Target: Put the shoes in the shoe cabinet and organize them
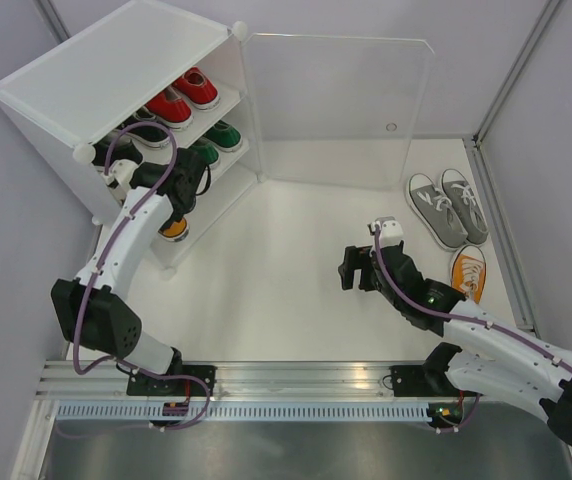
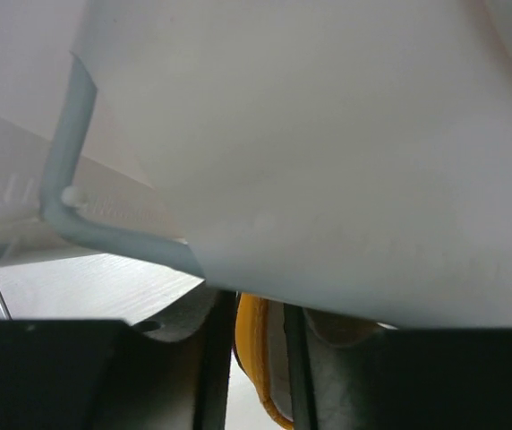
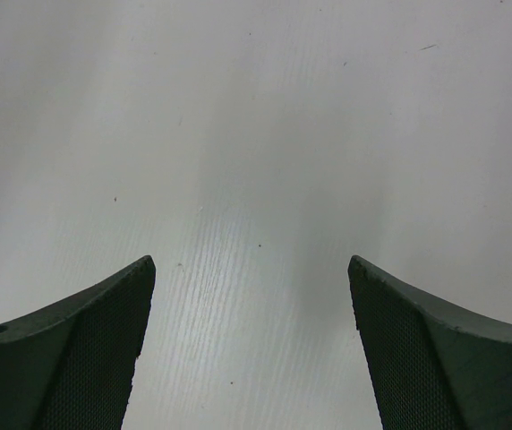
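The shoe cabinet (image 1: 116, 70) stands at the back left with its clear door (image 1: 346, 110) swung open. Red shoes and black shoes sit on its top tier, green shoes (image 1: 222, 135) below them. My left gripper (image 1: 178, 213) reaches into the bottom tier. An orange shoe (image 1: 174, 230) lies there, its heel rim (image 2: 254, 358) between my left fingers (image 2: 211, 358); a thin gap shows beside one pad, so the left gripper (image 2: 254, 336) is slightly open. My right gripper (image 1: 354, 270) hovers open over bare table (image 3: 251, 269). A grey pair (image 1: 448, 207) and another orange shoe (image 1: 469, 273) lie at the right.
A cabinet shelf (image 2: 328, 161) fills most of the left wrist view, close above the fingers. Grey walls close in the white table (image 1: 286, 300) at the back and on both sides. A metal rail (image 1: 286, 385) with the arm bases runs along the near edge.
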### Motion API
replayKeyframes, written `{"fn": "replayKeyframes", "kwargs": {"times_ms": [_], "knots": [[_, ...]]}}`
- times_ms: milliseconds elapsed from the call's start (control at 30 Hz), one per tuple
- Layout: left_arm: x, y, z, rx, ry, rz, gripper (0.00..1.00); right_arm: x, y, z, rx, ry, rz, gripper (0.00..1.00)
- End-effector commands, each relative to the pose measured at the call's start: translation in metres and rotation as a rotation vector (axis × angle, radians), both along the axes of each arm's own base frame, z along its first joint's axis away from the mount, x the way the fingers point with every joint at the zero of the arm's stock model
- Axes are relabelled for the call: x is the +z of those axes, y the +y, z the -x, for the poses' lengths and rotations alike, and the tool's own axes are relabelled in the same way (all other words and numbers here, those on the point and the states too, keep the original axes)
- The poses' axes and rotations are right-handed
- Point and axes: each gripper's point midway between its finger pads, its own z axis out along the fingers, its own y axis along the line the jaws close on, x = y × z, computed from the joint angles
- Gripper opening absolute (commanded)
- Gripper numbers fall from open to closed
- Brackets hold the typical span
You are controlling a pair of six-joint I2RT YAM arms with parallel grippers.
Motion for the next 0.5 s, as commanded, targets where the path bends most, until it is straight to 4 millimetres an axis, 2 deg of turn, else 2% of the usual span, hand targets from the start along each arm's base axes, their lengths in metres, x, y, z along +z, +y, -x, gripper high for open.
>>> {"fn": "replayKeyframes", "kwargs": {"times_ms": [0, 267, 367, 467], "knots": [[0.01, 0.01, 0.029, -0.021, 0.096, -0.022, 0.34, 0.006, 0.007, -0.005, 0.017, -0.021, -0.022, 0.92], [0.029, -0.025, 0.021, -0.152, -0.019, 0.09, 0.46, 0.001, 0.013, -0.003, 0.047, 0.0, -0.019, 0.91], [0.033, -0.041, 0.019, -0.208, -0.039, 0.11, 0.53, 0.002, 0.018, -0.003, 0.074, -0.003, -0.025, 0.91], [0.035, -0.051, 0.025, -0.25, -0.049, 0.133, 0.63, 0.007, 0.029, -0.001, 0.132, -0.008, -0.044, 0.9]]}}
